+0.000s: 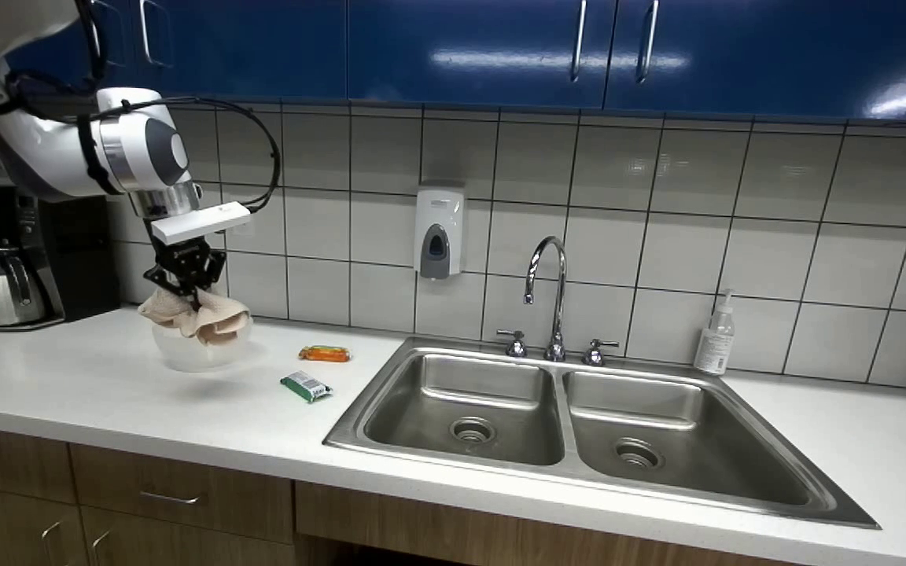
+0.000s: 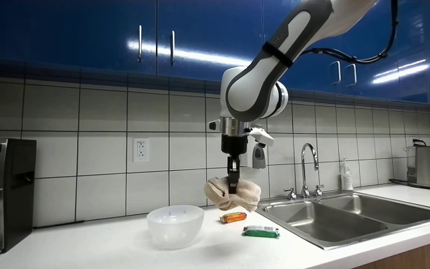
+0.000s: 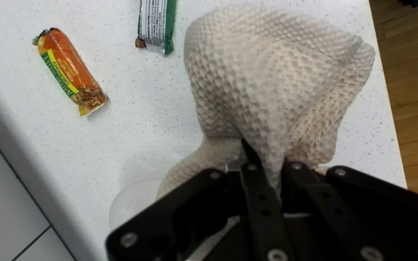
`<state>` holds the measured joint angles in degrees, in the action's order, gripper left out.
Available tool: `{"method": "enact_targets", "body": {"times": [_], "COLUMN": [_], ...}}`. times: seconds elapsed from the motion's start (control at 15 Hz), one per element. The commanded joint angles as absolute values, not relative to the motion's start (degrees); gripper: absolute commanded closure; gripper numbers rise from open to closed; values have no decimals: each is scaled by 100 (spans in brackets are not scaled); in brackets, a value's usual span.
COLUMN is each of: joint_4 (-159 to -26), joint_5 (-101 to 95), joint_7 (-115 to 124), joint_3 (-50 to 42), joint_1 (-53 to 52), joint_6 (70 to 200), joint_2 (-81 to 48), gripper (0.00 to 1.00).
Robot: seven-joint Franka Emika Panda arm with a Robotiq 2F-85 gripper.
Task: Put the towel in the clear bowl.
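The beige waffle-weave towel (image 3: pixel 267 72) is bunched up and hangs from my gripper (image 3: pixel 267 159). The gripper is shut on it, as the wrist view shows a fold pinched between the fingers. In an exterior view the towel (image 2: pixel 250 192) is in the air, to the right of the clear bowl (image 2: pixel 175 229) and apart from it. In an exterior view the towel (image 1: pixel 201 314) and gripper (image 1: pixel 195 299) overlap the upper part of the bowl (image 1: pixel 197 355). The bowl stands upright on the counter. In the wrist view the bowl (image 3: pixel 129 201) is partly hidden by the towel and gripper.
An orange bar (image 1: pixel 325 354) and a green bar (image 1: pixel 307 386) lie on the counter (image 1: pixel 68 369) between bowl and sink (image 1: pixel 414 428). A coffee maker (image 2: pixel 9 194) stands beyond the bowl. Blue cabinets (image 1: pixel 469 55) hang above. The tiled wall (image 2: pixel 103 198) backs the counter.
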<state>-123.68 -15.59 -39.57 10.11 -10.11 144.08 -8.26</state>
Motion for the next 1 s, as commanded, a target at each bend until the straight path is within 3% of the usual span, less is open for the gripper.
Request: {"method": "enact_targets", "body": {"times": [0.0,0.93], "joint_4": [-11893,-10413], "joint_5": [-1718,-1775], "joint_7": [-3785,-3404], "joint_3": [1051,1089], "joint_1": [-1056,-1415], "joint_6": [14369,14147], "joint_2": [-1165,-2253], "gripper": [98,98]}}
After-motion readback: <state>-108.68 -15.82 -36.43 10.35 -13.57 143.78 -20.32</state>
